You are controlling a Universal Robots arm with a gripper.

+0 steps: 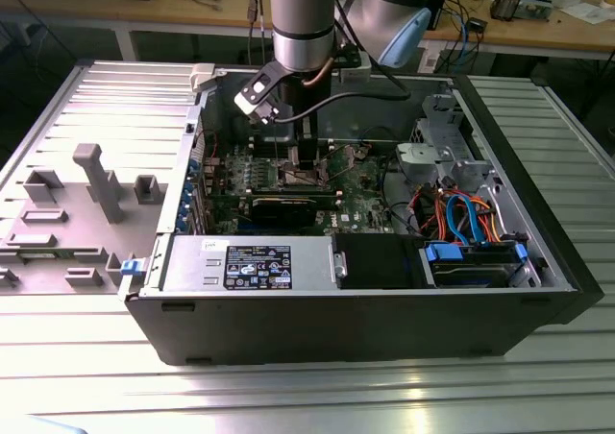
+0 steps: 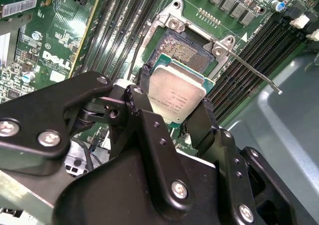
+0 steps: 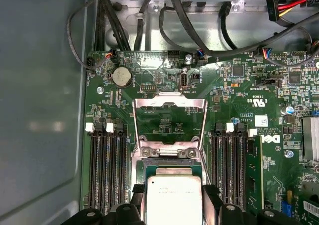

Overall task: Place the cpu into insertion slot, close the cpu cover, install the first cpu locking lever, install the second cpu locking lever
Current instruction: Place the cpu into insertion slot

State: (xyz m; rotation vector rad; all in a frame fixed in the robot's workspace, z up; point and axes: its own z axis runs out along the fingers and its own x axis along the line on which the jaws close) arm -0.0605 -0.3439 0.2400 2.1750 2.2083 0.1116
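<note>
In both wrist views my gripper (image 2: 175, 108) (image 3: 174, 200) is shut on the cpu (image 2: 177, 93) (image 3: 174, 192), a flat square chip with a silvery top and a thin green rim. One black finger (image 2: 142, 88) presses each of two opposite edges. The cpu hangs just above the insertion slot (image 2: 185, 50) (image 3: 169, 164) and covers part of it; the dark contact field shows beyond the chip. The cpu cover (image 3: 169, 103) stands flipped open behind the slot. A thin locking lever (image 2: 254, 74) sticks out, unlatched. In the exterior view my gripper (image 1: 306, 163) reaches down into the open computer case.
Long black memory slots (image 3: 102, 170) (image 2: 249, 60) flank the socket on both sides. A black graphics card (image 1: 293, 205) lies near it. Cable bundles (image 1: 461, 213), a drive bay (image 1: 476, 261) and the power supply (image 1: 250, 263) crowd the case (image 1: 336, 328), whose walls ring the board.
</note>
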